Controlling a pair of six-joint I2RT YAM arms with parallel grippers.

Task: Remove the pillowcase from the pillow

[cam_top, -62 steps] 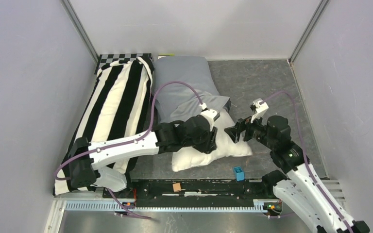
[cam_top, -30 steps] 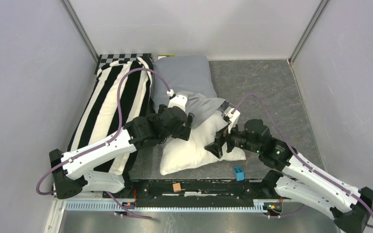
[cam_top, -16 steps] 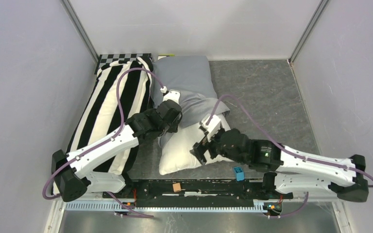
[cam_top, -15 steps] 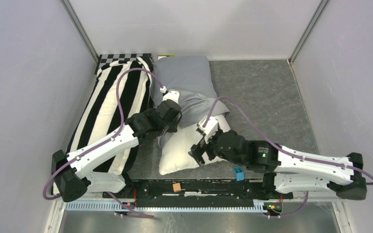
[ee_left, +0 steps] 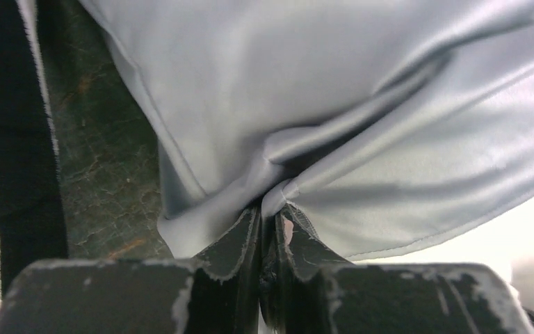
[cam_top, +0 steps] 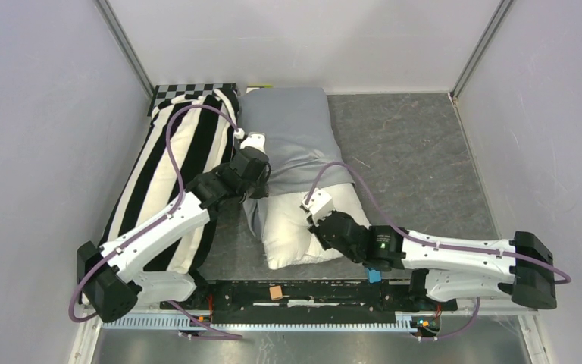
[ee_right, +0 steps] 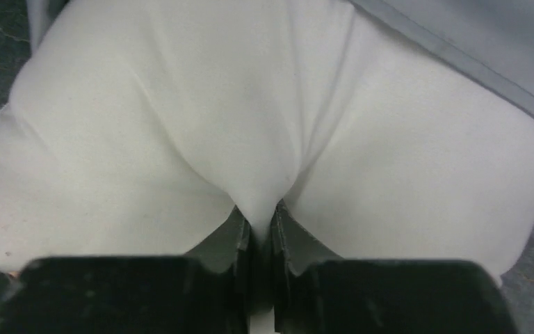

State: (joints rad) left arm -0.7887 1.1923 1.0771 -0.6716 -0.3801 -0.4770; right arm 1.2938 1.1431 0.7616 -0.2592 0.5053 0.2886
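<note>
**Both claws gripping, cover coming off the pillow**

The left gripper (ee_left: 270,209) is pinching tight on a fold of the pillowcase (ee_left: 361,104), close to its hemmed open edge, with the blue-grey fabric bunching into the closed jaws. The right gripper (ee_right: 261,217) is clamping a tuck of the bare white pillow (ee_right: 181,104), and the soft filling is puckering into its grip.

Further out, in the top view, the left arm (cam_top: 167,227) is reaching to the left side of the cover, just beside the striped pillow (cam_top: 170,163). The right arm (cam_top: 439,254) is stretching low along the near edge from the right. The pillowcase is lying on the far part of the table (cam_top: 417,152) and is still wrapping the far half of the pillow. The near half is sticking out white toward the arm bases.

The stripping step itself seems to be under way, and roughly half of the pillow looks freed. The next move is calling for opposite pulls: the left claw drawing the cover farther away while the right claw is anchoring the pillow or dragging it nearer. Both pinches are small, so either could slip. The left claw is holding only the left side of the opening, so the right side of the hem may be lagging, and the pillow may be twisting rather than sliding out
</note>
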